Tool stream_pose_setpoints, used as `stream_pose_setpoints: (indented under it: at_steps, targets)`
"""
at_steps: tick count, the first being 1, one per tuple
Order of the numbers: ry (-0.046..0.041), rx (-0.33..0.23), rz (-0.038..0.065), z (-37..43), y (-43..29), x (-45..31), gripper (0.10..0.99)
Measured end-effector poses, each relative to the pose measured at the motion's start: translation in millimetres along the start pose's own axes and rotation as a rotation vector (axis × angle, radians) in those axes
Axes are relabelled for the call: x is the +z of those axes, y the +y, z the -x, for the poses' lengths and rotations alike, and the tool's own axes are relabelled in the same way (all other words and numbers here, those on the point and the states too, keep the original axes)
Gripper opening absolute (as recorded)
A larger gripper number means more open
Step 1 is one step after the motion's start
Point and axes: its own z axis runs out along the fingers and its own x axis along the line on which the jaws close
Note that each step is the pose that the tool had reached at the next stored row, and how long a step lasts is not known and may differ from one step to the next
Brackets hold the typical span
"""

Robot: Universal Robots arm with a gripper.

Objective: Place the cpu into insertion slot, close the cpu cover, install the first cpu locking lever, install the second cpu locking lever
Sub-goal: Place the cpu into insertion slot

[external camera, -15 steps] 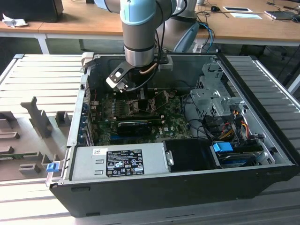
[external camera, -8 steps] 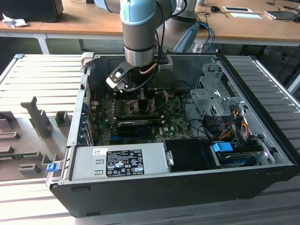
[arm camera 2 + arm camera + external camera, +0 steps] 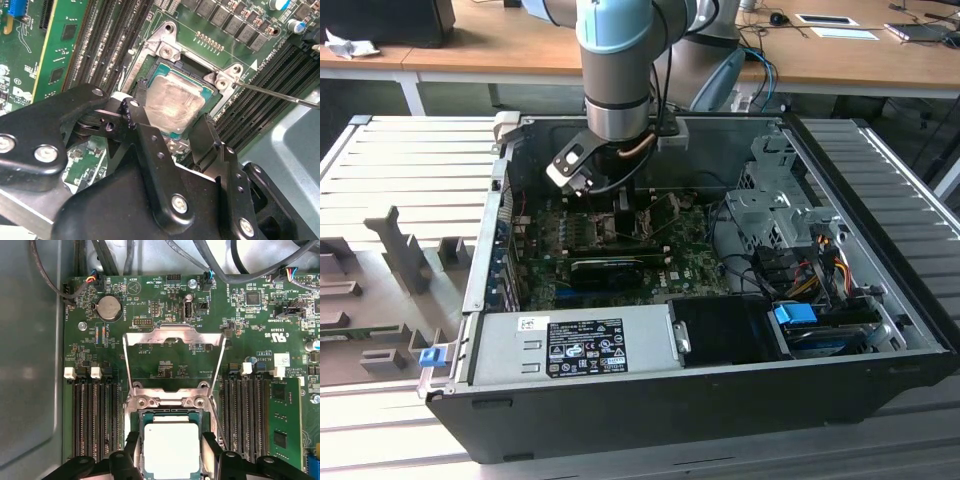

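The cpu [image 3: 171,452], a pale silver square chip, lies in the insertion slot [image 3: 170,401] on the green motherboard, and in the second wrist view the cpu [image 3: 172,102] sits inside the slot's metal rim [image 3: 167,47]. My gripper [image 3: 170,436] straddles it, one black finger standing clear of each of two opposite edges, as the gripper [image 3: 171,106] also shows from the other side. The cpu cover [image 3: 172,335], a thin metal frame, stands swung open beyond the slot. A thin wire lever [image 3: 275,94] sticks out free beside the socket.
The arm [image 3: 615,70] reaches down into an open computer case [image 3: 880,300]. Memory slots [image 3: 95,415] flank the socket on both sides. A long black expansion card [image 3: 620,268] lies nearer the front, with the power supply [image 3: 570,345] before it. Cables [image 3: 800,270] fill the exterior view's right.
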Motion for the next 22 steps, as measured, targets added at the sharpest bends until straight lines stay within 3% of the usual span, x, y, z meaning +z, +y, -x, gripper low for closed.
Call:
stream_pose_setpoints:
  at_steps: [6, 7, 9, 10, 14, 22]
  targets:
    - [-0.0012, 0.0, -0.001, -0.1, 0.5, -6.7, 0.588]
    - [-0.0011, 0.0, -0.001, -0.2, 0.6, -7.2, 0.459]
    - [-0.0012, 0.0, -0.001, -0.1, 0.6, -8.2, 0.337]
    - [-0.0011, 0.0, -0.001, -0.2, 0.7, -8.3, 0.337]
    - [-0.0013, 0.0, -0.001, -0.1, 0.8, -10.7, 0.106]
    - [-0.0013, 0.001, -0.002, -0.2, 1.3, -16.1, 0.106]
